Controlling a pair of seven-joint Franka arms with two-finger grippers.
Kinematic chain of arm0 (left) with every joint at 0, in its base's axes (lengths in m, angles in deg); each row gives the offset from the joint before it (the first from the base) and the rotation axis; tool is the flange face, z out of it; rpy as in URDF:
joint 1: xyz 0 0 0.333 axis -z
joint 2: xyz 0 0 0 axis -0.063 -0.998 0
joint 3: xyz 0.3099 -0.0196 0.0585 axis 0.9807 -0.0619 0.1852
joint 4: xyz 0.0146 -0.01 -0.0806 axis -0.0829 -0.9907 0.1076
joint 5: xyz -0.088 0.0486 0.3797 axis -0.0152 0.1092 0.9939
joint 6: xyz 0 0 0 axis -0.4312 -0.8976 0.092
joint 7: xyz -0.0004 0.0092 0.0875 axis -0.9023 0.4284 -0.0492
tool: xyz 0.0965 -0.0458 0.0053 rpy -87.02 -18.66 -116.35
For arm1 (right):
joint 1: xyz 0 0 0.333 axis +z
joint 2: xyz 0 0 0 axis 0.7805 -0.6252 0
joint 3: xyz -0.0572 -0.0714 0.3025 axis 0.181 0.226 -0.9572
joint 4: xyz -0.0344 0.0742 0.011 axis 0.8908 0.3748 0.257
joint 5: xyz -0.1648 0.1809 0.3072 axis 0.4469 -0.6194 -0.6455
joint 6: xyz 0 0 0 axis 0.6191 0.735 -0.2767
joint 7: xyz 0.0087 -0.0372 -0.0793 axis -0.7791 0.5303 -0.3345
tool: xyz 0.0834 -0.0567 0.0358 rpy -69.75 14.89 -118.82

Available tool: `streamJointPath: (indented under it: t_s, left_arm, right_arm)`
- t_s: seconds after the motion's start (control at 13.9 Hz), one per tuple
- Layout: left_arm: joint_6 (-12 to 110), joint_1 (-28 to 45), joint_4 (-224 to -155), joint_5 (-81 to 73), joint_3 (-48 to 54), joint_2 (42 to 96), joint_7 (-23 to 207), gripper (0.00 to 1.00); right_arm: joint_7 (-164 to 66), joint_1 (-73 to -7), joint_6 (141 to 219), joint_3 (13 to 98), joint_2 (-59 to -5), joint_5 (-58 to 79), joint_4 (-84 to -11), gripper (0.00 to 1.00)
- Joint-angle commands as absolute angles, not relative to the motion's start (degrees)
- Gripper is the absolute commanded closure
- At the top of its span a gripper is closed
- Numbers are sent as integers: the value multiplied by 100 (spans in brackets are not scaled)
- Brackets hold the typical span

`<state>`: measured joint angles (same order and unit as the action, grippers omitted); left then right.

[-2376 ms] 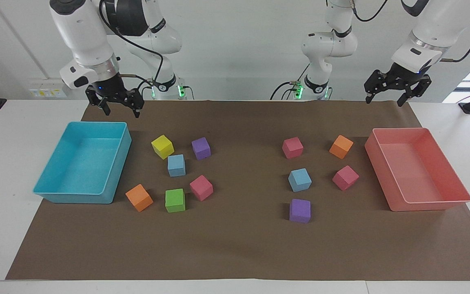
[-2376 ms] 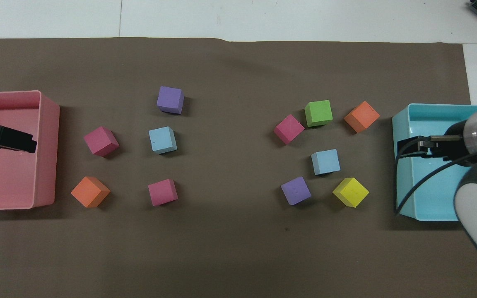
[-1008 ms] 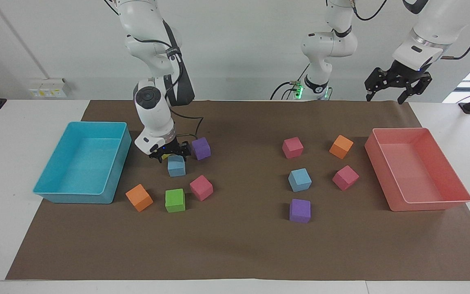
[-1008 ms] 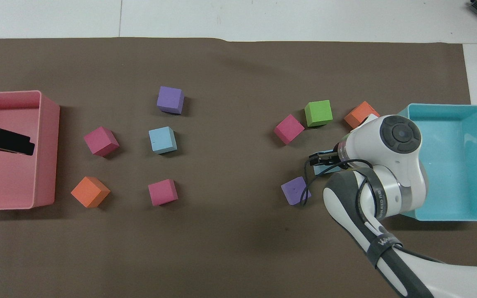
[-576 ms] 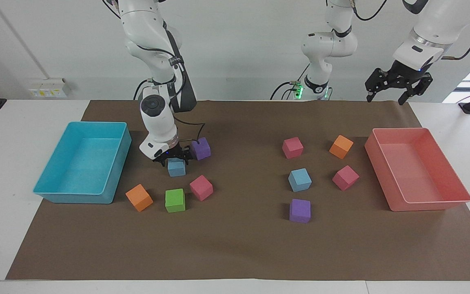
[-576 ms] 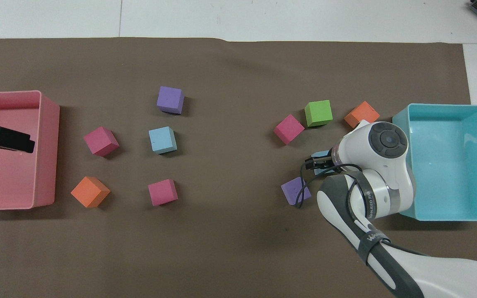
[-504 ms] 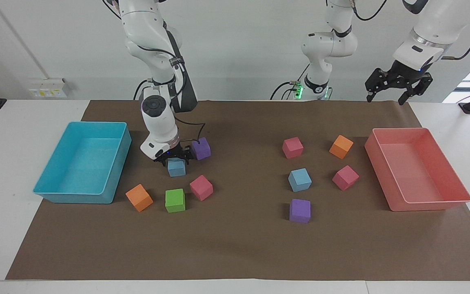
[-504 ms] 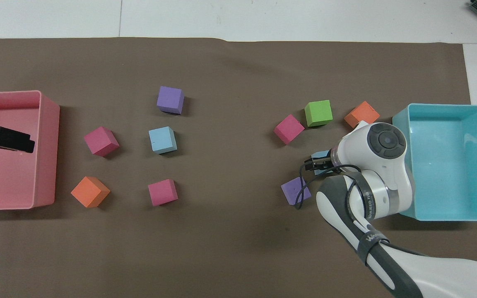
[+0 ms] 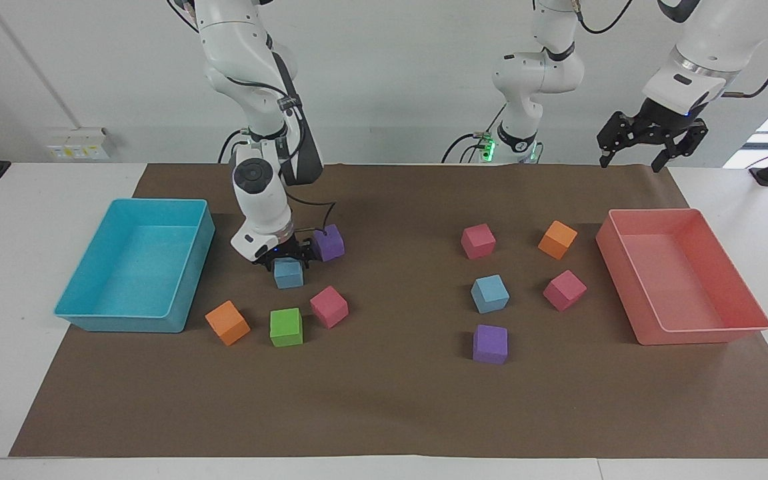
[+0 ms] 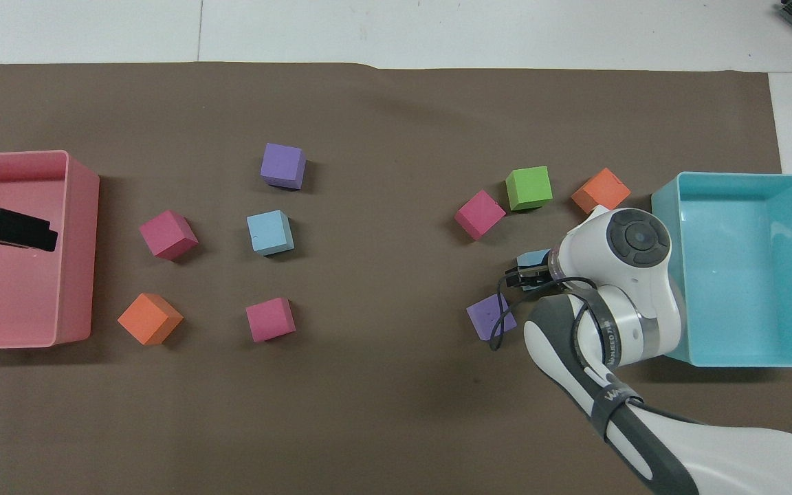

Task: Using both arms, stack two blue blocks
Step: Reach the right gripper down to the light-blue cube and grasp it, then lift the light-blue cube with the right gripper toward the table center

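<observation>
Blue block, toward the right arm's table edge beside the cyan tray, has been reached by the lowered right gripper; finger closure cannot be told. Left gripper waits spread.

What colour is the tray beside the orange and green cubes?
Cyan tray; clearest in the facing view.
</observation>
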<state>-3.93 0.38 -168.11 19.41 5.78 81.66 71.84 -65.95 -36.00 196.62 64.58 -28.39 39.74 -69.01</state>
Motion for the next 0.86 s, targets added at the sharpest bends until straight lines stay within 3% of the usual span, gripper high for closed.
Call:
streamJointPath:
  t_s: [0.0,0.07,0.43,0.79]
  left_arm:
    - [-268,8,-17004,1930,567,8319,7229,0]
    - [-268,8,-17004,1930,567,8319,7229,0]
    - [-233,8,-17004,1939,567,8319,7221,0]
    - [-224,8,-17004,1930,558,8319,7229,0]
  right_arm:
    - [-6869,-3628,19810,6449,-2817,3871,-7018,72]
    - [-7096,-3610,19810,6449,-2826,3871,-7009,100]
    - [-7108,-3601,19469,6449,-2800,3888,-6711,100]
    - [-6993,-3575,18002,6440,-2571,3888,-5684,100]
